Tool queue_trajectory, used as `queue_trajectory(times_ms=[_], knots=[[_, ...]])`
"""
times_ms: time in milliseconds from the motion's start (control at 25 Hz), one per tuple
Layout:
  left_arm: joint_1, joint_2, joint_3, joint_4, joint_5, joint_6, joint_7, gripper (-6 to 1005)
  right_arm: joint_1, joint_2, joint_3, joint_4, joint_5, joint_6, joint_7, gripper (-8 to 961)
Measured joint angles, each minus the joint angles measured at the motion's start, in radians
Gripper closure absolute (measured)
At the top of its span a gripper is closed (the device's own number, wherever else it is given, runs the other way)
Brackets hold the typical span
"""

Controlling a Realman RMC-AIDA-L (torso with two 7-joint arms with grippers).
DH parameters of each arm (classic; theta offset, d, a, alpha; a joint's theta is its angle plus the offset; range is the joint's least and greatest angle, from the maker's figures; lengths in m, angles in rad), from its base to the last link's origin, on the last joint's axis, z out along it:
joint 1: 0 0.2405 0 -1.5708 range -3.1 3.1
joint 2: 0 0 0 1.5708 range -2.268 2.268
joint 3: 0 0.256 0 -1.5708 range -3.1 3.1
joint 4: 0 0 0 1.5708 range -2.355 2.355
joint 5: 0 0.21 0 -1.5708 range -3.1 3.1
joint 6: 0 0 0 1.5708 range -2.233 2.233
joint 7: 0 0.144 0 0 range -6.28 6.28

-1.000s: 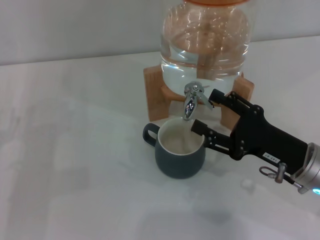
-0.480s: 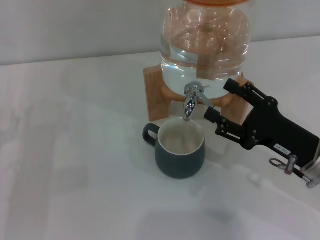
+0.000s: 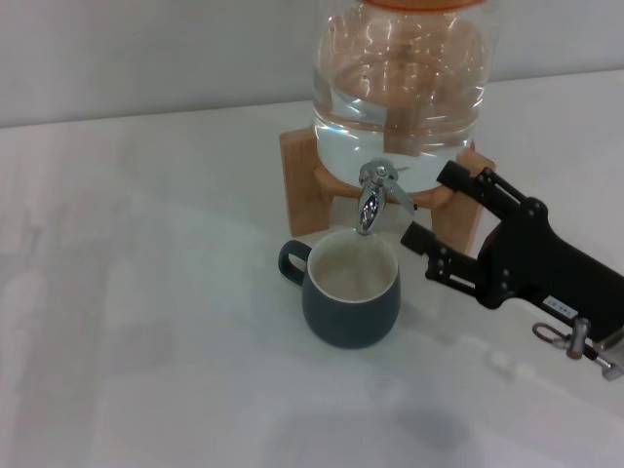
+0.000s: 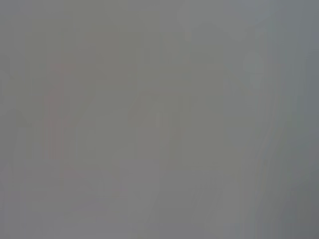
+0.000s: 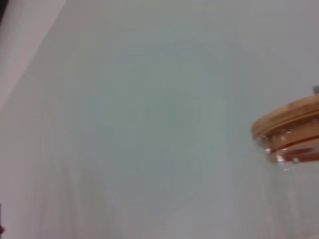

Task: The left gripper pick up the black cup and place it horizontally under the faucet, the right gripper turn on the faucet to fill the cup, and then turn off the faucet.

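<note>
The black cup (image 3: 351, 291) stands upright on the white table, its cream inside facing up and its loop handle to the left. It sits right under the spout of the chrome faucet (image 3: 374, 195), which is on the clear water jar (image 3: 400, 88) with a wooden stand (image 3: 304, 185). My right gripper (image 3: 433, 209) is open, just right of the faucet and the cup, touching neither. Its black body runs off to the lower right. My left gripper is out of view; the left wrist view shows only plain grey.
The white table (image 3: 146, 322) spreads out left of and in front of the cup. The jar's wooden lid (image 5: 291, 124) shows in the right wrist view against a pale wall.
My right gripper has pulled back to the right, away from the faucet and cup, and risen slightly. The cup and faucet have not moved.
</note>
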State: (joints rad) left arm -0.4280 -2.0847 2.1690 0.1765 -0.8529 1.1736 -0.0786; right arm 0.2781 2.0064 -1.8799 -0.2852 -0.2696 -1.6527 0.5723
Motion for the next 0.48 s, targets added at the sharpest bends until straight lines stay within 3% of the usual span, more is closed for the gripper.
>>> queue_trajectory(times_ms=[480], knots=[[-0.002,-0.004,0.014,0.0,0.0,-0.003,0.0,120,0.026,0.006,-0.132,-0.037,-0.017,0.019,0.022,85]])
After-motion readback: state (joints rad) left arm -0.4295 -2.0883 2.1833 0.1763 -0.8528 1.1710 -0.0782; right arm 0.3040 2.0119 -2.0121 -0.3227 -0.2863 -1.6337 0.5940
